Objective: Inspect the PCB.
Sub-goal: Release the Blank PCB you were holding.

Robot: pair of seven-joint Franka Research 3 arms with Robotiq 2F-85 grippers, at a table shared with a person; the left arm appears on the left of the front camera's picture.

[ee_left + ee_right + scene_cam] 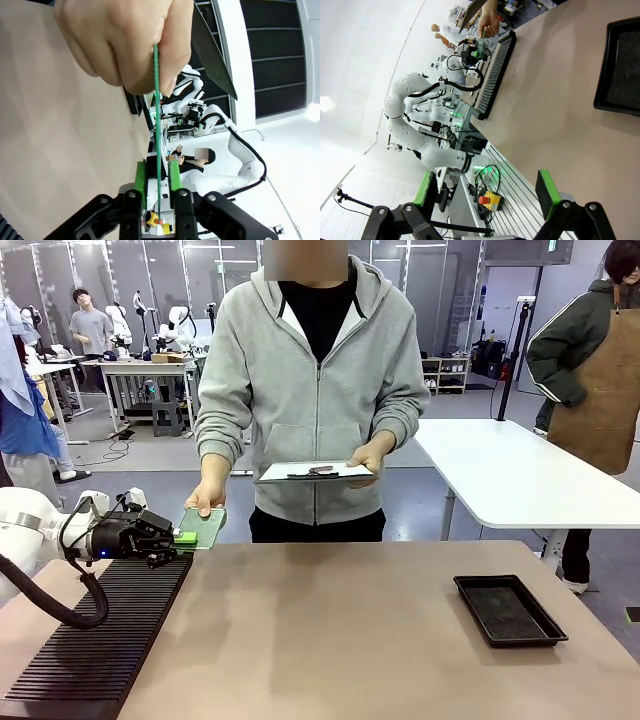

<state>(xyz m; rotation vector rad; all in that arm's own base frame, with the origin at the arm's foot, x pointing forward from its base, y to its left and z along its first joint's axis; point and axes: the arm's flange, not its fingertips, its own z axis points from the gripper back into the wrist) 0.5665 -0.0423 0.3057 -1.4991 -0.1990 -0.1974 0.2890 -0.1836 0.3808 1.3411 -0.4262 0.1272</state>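
The person at the far side of the desk [330, 640] holds the PCB [205, 528] out over the desk's far left edge, pinching its far end in one hand [205, 502]. The board lies nearly flat, tipped a little toward the robot. The left pincer [178, 537] reaches in level from the left and meets the board's near end, above the far end of a black slotted rack [100, 630].

In the left wrist view the PCB [158, 125] shows edge-on as a thin green line running from the hand [125, 40] down between the green pads [141, 177]. The left pincer [158, 172] is narrow, one pad on each side of the board with a slim gap showing on both sides.

The person's other hand [372, 455] holds a clipboard [300, 472] at waist height. A black shallow tray [472, 611] sits on the right side of the desk, well apart from the board.

In the right wrist view the right pincer [486, 195] is spread wide with nothing between its fingers [426, 190].
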